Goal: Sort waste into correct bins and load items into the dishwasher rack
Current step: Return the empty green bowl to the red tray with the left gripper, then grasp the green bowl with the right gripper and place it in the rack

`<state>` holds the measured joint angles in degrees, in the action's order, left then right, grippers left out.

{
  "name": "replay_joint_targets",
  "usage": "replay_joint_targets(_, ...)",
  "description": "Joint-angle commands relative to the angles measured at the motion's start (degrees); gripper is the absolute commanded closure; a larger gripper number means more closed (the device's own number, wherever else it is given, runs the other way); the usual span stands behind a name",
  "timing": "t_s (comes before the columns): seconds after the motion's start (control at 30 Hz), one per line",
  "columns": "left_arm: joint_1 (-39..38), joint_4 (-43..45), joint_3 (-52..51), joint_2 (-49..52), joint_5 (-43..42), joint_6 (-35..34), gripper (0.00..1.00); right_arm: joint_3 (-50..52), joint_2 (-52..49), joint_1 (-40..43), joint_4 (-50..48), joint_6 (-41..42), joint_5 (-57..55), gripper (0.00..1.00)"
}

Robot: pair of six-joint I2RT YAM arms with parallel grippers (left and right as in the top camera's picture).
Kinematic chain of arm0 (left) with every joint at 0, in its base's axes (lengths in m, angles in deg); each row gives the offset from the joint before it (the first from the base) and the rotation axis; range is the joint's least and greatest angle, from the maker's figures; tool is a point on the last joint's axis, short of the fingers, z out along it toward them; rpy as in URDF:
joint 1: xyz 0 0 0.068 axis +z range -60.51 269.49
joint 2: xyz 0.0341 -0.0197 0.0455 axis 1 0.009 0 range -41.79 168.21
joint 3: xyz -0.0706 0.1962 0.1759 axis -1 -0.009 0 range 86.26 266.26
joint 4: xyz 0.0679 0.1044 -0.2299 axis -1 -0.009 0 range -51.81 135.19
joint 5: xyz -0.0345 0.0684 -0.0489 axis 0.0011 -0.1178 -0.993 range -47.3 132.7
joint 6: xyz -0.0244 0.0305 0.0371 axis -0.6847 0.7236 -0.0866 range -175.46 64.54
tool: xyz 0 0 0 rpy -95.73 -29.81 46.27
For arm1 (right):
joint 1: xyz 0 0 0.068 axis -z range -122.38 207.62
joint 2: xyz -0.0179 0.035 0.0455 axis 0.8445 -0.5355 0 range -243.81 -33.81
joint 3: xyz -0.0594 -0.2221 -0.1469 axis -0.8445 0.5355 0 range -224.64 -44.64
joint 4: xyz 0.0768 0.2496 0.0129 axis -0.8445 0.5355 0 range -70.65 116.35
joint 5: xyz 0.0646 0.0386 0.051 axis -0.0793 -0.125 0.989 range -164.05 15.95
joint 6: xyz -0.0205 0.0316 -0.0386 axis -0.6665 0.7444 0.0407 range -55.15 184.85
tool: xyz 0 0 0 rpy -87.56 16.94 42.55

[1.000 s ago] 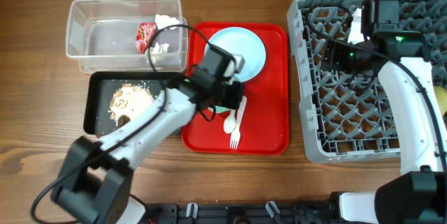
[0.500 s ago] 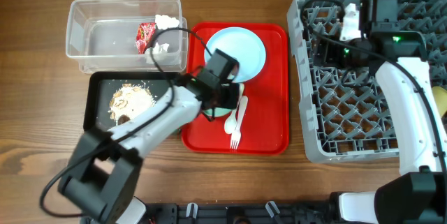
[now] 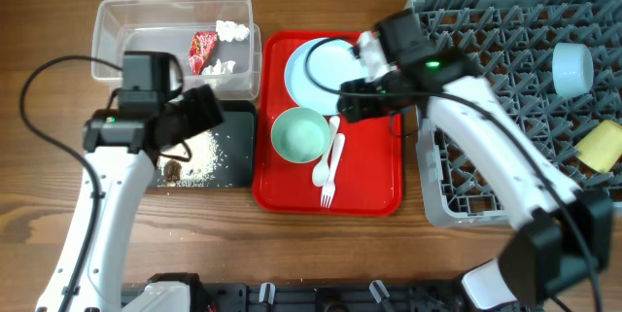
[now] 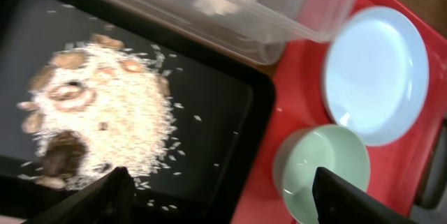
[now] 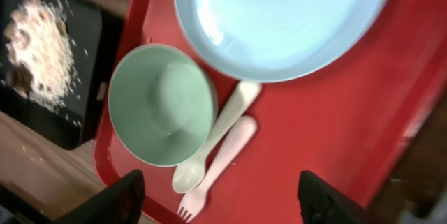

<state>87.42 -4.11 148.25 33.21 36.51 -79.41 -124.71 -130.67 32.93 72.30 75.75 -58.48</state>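
The pale green bowl stands upright on the red tray, beside the white spoon and fork and below the light blue plate. My right gripper hovers open over them. In the right wrist view its gripper has nothing between its fingers, with the spoon and fork below. My left gripper is open above the black tray of food scraps. The clear tub holds the red wrapper and white tissue.
The grey dishwasher rack fills the right side, with a light blue bowl and a yellow cup in it. The red tray's rim lies close to the rack's left wall. Bare wooden table runs along the front.
My left gripper has opened and swung left from the green bowl to above the black tray. The right arm has come from the rack to above the red tray.
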Motion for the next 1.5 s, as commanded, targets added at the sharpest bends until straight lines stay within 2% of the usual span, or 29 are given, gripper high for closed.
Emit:
replay_joint_targets(0.0,3.1,-0.66,0.63,-0.59,0.07,-0.57,0.14,-0.07,-5.68,-4.0,-0.72,7.72,-2.71,0.37)
replay_joint_targets(0.1,3.19,-0.7,0.63,-0.59,0.07,-0.55,0.13,-0.07,-9.94,-6.27,-1.81,8.79,-2.69,0.44)
replay_joint_targets(0.2,3.19,-0.7,0.63,-0.59,0.07,-0.55,0.13,-0.07,-14.4,-7.58,-3.19,10.03,-2.93,0.57)
replay_joint_targets(0.27,3.19,-0.72,0.63,-0.59,0.07,-0.55,0.12,-0.07,-16.28,-7.61,-4.07,12.31,-4.28,0.6)
replay_joint_targets(0.3,3.19,-0.72,0.63,-0.59,0.07,-0.57,0.12,-0.07,-17.29,-7.61,-5.16,12.31,-4.42,0.65)
replay_joint_targets(0.33,3.19,-0.72,0.63,-0.59,0.07,-0.55,0.12,-0.07,-17.81,-7.61,-5.92,12.55,-4.42,0.74)
replay_joint_targets(0.4,3.19,-0.72,0.63,-0.59,0.07,-0.55,0.13,-0.07,-17.86,-7.61,-6.78,13.2,-4.63,0.83)
replay_joint_targets(0.47,3.19,-0.74,0.63,-0.59,0.07,-0.55,0.12,-0.07,-17.81,-7.61,-7.26,13.33,-4.63,0.96)
replay_joint_targets(0.6,3.19,-0.72,0.63,-0.59,0.07,-0.55,0.12,-0.9,-16.31,-6.71,-5.81,13.0,-4.72,0.96)
replay_joint_targets(0.77,3.19,-0.7,0.63,-0.59,0.09,-0.55,0.13,-5.38,-4.83,-1.84,-4.13,7.43,-8.26,0.96)
replay_joint_targets(0.9,3.19,-0.68,0.63,-0.59,0.09,-0.55,0.12,-6.25,5.64,3.48,-7.28,2.12,-20.76,0.96)
replay_joint_targets(1.0,3.19,-0.68,0.63,-0.59,0.09,-0.55,0.12,-6.25,10.34,8.57,-10.71,-3.67,-36.7,0.96)
replay_joint_targets(1.13,3.19,-0.68,0.63,-0.59,0.09,-0.55,0.12,-6.03,9.77,13.14,-18.27,-13.7,-58.71,0.96)
replay_joint_targets(1.3,3.19,-0.68,0.63,-0.59,0.09,-0.55,0.12,-5.7,4.96,18.51,-34.86,-38.23,-75.21,0.96)
replay_joint_targets(1.37,3.19,-0.68,0.63,-0.59,0.09,-0.55,0.12,-5.68,1.57,20.59,-41.05,-43.74,-79.93,0.96)
replay_joint_targets(1.47,3.19,-0.7,0.63,-0.59,0.07,-0.57,0.12,-5.7,-2.93,23.32,-44.22,-44.44,-82.27,0.96)
